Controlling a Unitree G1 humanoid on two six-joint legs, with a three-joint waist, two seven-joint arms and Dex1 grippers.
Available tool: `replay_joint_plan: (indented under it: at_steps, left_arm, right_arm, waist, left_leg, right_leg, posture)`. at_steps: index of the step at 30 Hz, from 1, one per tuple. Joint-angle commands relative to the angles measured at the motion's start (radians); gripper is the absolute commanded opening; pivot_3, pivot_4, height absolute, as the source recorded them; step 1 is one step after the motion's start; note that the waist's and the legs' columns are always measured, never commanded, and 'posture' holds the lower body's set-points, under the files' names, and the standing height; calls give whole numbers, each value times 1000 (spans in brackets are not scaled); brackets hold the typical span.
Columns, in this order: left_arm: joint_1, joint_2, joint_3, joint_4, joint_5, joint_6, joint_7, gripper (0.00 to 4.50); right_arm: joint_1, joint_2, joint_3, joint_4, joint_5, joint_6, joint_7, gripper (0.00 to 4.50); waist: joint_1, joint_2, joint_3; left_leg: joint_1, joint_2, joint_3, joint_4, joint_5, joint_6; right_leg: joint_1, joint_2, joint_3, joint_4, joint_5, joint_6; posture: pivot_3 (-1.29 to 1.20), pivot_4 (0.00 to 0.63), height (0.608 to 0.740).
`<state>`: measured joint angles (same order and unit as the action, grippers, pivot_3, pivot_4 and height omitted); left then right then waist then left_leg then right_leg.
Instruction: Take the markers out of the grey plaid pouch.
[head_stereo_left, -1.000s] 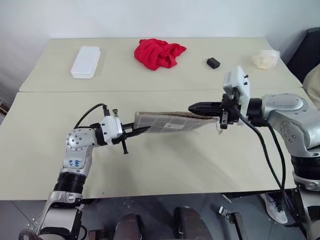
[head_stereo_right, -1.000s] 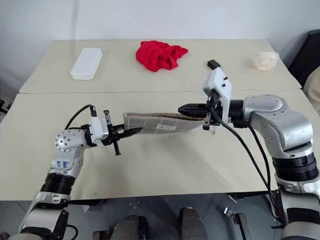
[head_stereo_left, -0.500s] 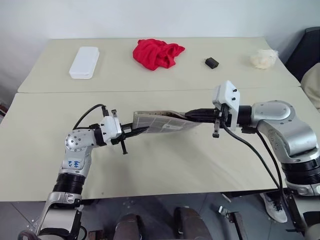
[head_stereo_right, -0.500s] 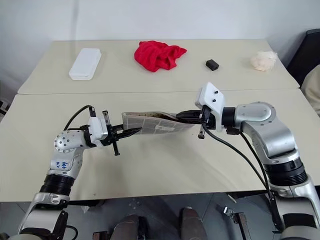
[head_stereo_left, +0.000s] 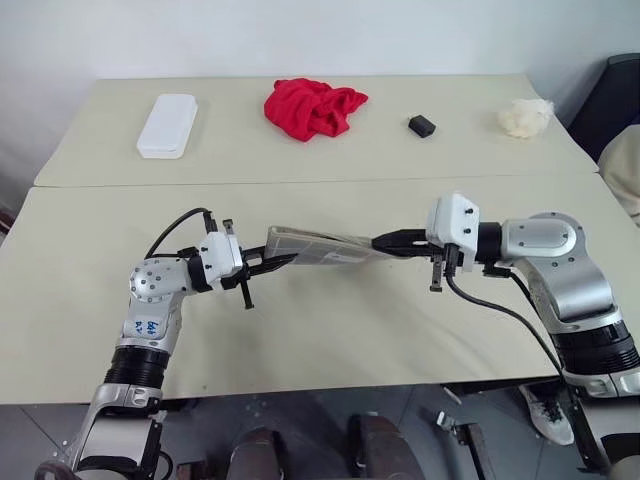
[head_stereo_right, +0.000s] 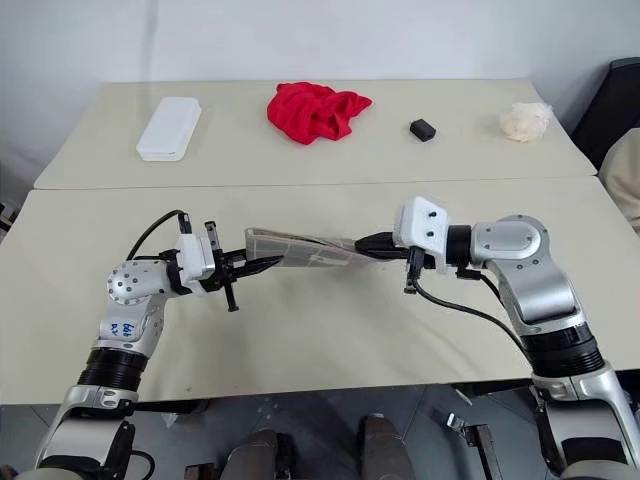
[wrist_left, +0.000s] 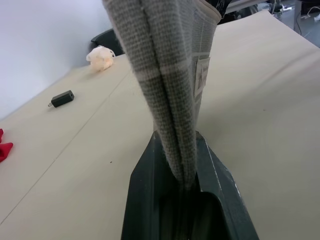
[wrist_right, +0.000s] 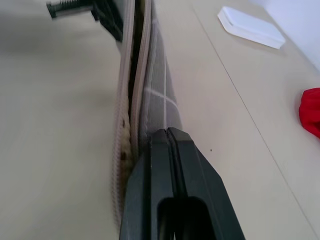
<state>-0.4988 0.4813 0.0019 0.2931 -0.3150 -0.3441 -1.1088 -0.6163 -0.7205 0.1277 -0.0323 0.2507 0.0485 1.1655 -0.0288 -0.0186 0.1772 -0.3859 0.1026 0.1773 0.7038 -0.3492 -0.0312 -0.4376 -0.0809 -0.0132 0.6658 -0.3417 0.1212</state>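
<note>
The left gripper (head_stereo_left: 268, 265), its two black fingers pinched on one short end of the flat grey plaid fabric pouch (head_stereo_left: 322, 246), and the right gripper (head_stereo_left: 388, 242), clamped on the opposite end, suspend the pencil case between them above the near beige table (head_stereo_left: 330, 340). The pouch's long axis runs almost level from one gripper to the other, across the front of the robot, and the case is turned nearly edge-on to the head cameras. In the right wrist view the right gripper's fingers (wrist_right: 172, 165) are pressed together on one lip of the pouch, with the mouth seam parted into a narrow dark slit and a strip of beige lining beside it; in the left wrist view the left gripper's fingers (wrist_left: 150, 180) squeeze the folded grey cloth, whose small white label (wrist_left: 201, 75) is visible.

No markers are visible on the table or in the slit, so they are presumably inside. Both arms are equally near, each owning an end; emptying the pouch would likely turn on which way the opening faces.

On the far table rest a white rectangular plastic box (head_stereo_left: 168, 124), a crumpled red cloth (head_stereo_left: 313, 105), a small black block (head_stereo_left: 422, 125) and a pale crumpled wad (head_stereo_left: 524, 117), all well apart from the pouch.
</note>
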Motion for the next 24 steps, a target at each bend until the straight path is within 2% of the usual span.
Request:
replay_joint_plan:
  at_steps: [1,3,13,24]
  left_arm:
    - [-6,11,17,-8,-17,6,-4,0]
    - [-5,11,18,-9,-17,7,-5,0]
    - [7,11,22,-17,-13,6,-6,0]
    - [9,14,23,-5,-11,1,-13,0]
  right_arm:
    - [-15,20,-3,53,-58,-257,17,29]
    - [-44,53,-16,99,-85,-397,-13,29]
    - [-86,106,-36,86,-8,-332,-31,29]
    - [-49,89,1,68,-27,-308,31,29]
  waist:
    - [0,0,0]
    - [-2,0,0]
    - [-2,0,0]
    - [-2,0,0]
  left_leg:
    - [0,0,0,0,0,0]
    - [0,0,0,0,0,0]
    - [0,1,0,4,0,0]
    - [0,1,-1,5,0,0]
  right_leg:
    - [0,0,0,0,0,0]
    - [0,0,0,0,0,0]
    - [1,0,0,5,0,0]
    - [1,0,0,6,0,0]
  posture:
    - [0,150,740]
    - [0,150,740]
    - [0,150,740]
    - [0,150,740]
